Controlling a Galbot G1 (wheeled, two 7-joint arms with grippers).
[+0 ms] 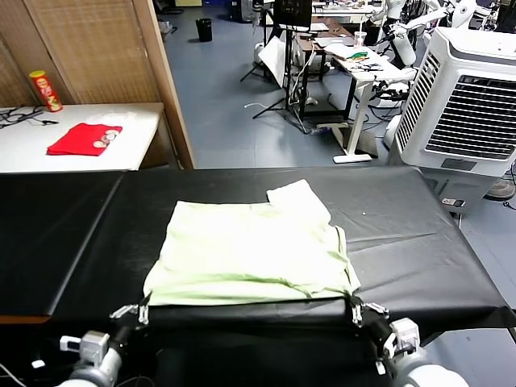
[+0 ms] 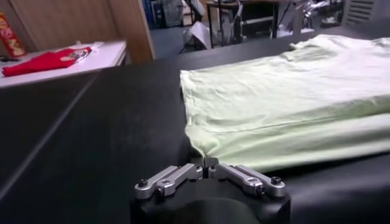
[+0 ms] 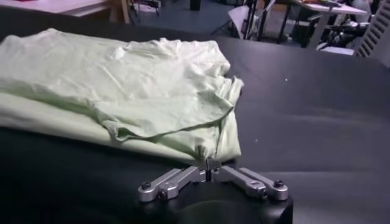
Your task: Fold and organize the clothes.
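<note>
The pale yellow-green thin cotton T-shirt (image 1: 251, 251) lay folded on the black cloth-covered table (image 1: 419, 242). The left gripper (image 1: 143, 310) sat at its near left corner and the right gripper (image 1: 355, 307) at its near right corner; whether their fingers gripped the hem could not be told.

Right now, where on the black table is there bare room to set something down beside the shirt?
Bare black table lies on the robot's left of the T-shirt, and a broad patch on its right reaches the table's end. A strip runs behind it along the far edge. The near edge is crowded: the left gripper and right gripper sit at the shirt's front corners.
</note>
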